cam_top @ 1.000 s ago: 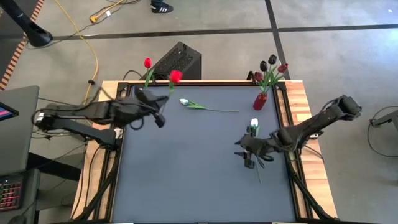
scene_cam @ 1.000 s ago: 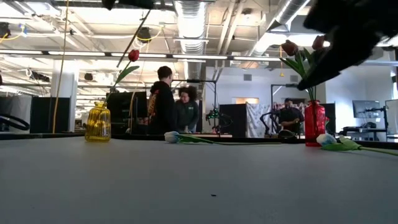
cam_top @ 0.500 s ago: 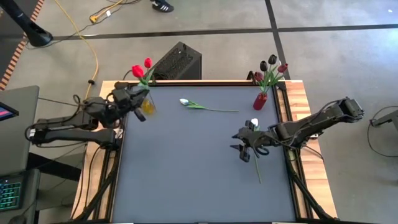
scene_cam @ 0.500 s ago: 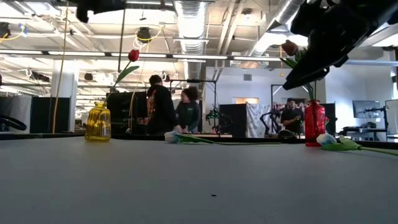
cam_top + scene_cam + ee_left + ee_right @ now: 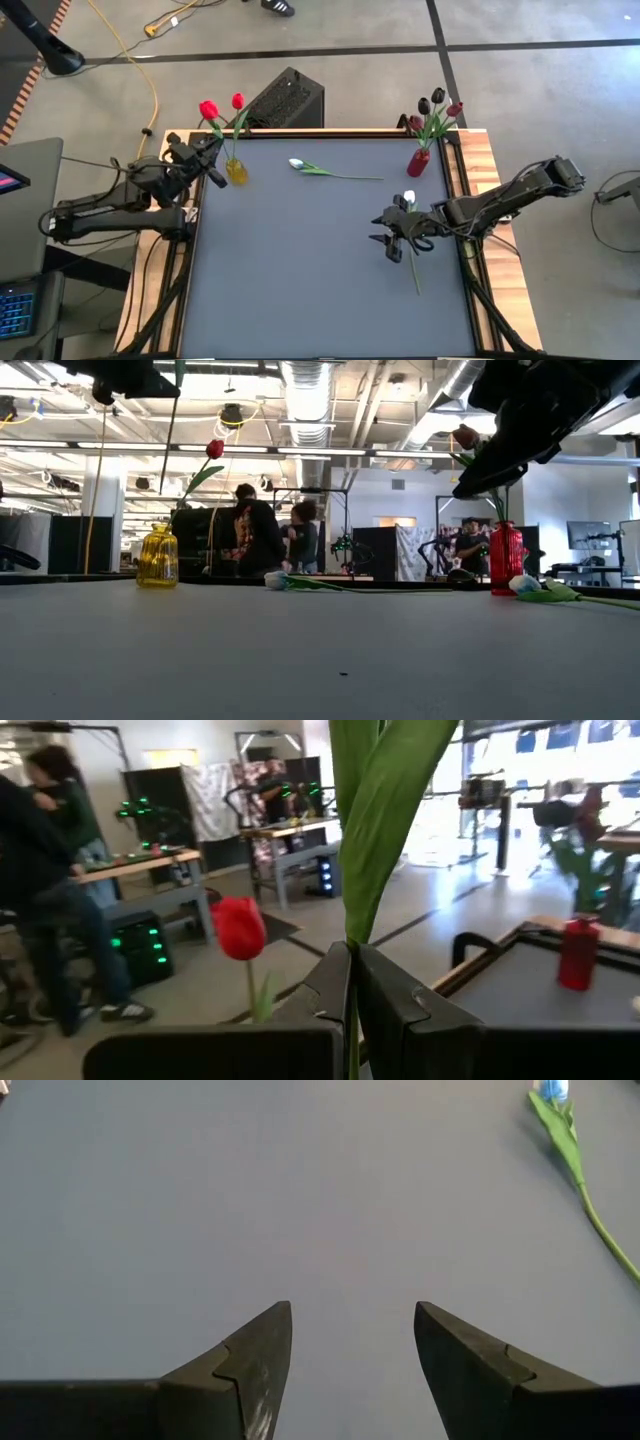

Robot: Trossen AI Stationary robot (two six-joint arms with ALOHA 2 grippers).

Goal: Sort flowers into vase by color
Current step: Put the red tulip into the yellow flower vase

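From above: the left claw (image 5: 212, 166) sits at the worktop's (image 5: 300, 260) far left corner, pinched tight on the stem of a red tulip (image 5: 208, 109) right over the little yellow vase (image 5: 236, 171). A second red tulip (image 5: 238, 101) is already standing in that vase. Over on the far right there's a red vase (image 5: 419, 161) holding dark tulips (image 5: 432, 104). One white tulip (image 5: 297, 163) lies flat on the worktop between the two vases. Another white tulip (image 5: 409, 198) lies near the right edge, and the right claw (image 5: 388, 236) is just beside it, fingers spread wide, gripping nothing.

Table-level cam: yellow vase (image 5: 157, 556) on the left with a red tulip (image 5: 215, 449) leaning out of it, red vase (image 5: 506, 558) on the right, the loose white tulip (image 5: 278, 579) lying between them. The other white one (image 5: 525, 584) is low at the right. People (image 5: 262, 538) are standing around in the room behind.

Left wrist cam: fingers (image 5: 325, 988) pressed together on a green stem (image 5: 352, 1020), big leaf (image 5: 385, 810) sticking up, the other red tulip (image 5: 239, 928) just beyond, red vase (image 5: 577, 953) farther off.

Right wrist cam: two fingers (image 5: 255, 1362) wide apart over bare worktop (image 5: 250, 1200), with a white tulip's stem and leaf (image 5: 562, 1135) off to one side, not touching.
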